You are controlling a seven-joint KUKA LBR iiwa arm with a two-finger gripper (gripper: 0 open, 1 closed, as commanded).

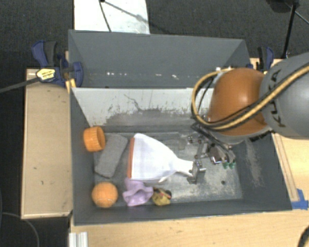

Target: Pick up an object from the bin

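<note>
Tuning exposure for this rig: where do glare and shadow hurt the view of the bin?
Camera view: the white cloth is lit so bright its folds barely read; small glints dot the bin's far wall; the arm's orange cover carries a soft sheen; shadow is mild, darkest right under the arm.

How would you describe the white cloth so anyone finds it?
In the grey metal bin, look at the middle of the floor, just left of the gripper. The white cloth lies there beside a grey foam block. It is the only white thing, with an orange left edge.
</note>
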